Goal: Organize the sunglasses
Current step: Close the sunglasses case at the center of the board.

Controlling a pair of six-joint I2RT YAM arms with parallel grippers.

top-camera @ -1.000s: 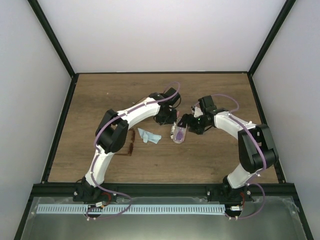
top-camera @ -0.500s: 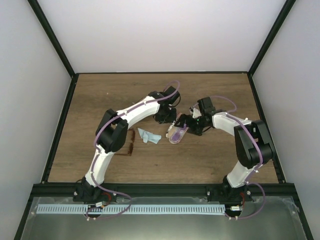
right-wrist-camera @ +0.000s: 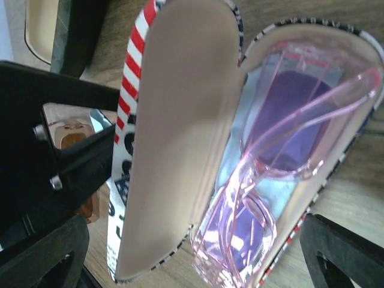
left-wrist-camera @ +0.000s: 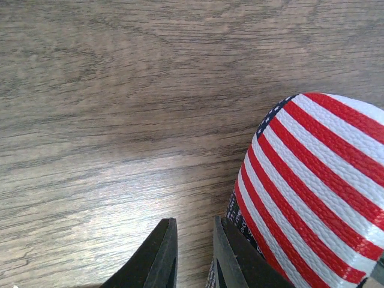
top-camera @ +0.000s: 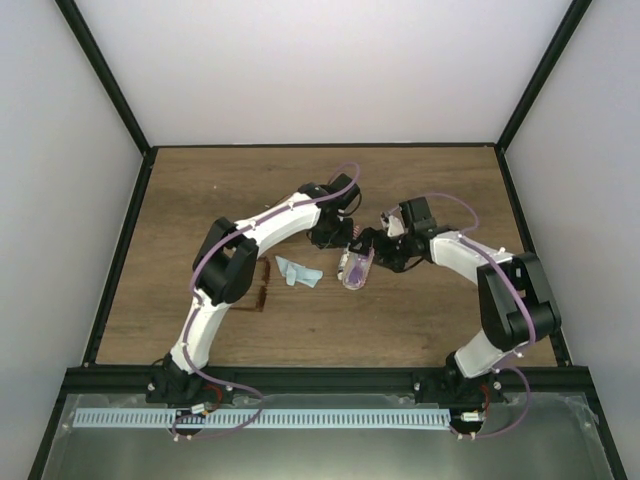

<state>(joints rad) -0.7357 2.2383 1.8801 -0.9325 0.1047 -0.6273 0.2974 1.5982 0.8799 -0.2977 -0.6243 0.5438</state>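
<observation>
Dark brown sunglasses (top-camera: 264, 285) lie on the table left of a blue cloth. A red-and-white striped case (top-camera: 355, 268) lies open at the middle, and pink sunglasses with purple lenses (right-wrist-camera: 282, 150) rest in its tray. The tan-lined lid (right-wrist-camera: 180, 120) stands up. My left gripper (top-camera: 335, 240) is at the lid's outer side; its fingers (left-wrist-camera: 165, 252) are nearly together, with the case's patterned rim between them low down, beside the striped shell (left-wrist-camera: 318, 180). My right gripper (right-wrist-camera: 198, 264) is wide open, its fingers (right-wrist-camera: 348, 252) either side of the case's near end.
A crumpled light blue cloth (top-camera: 298, 272) lies between the brown sunglasses and the case. A tan case (right-wrist-camera: 42, 27) sits beyond the left gripper. Black frame rails (top-camera: 120, 250) and white walls bound the wooden table (top-camera: 200, 190).
My right gripper's jaws have spread wider, and the gripper has pushed in toward the case, then eased back a little. The case rocked slightly. The left arm has not moved.
</observation>
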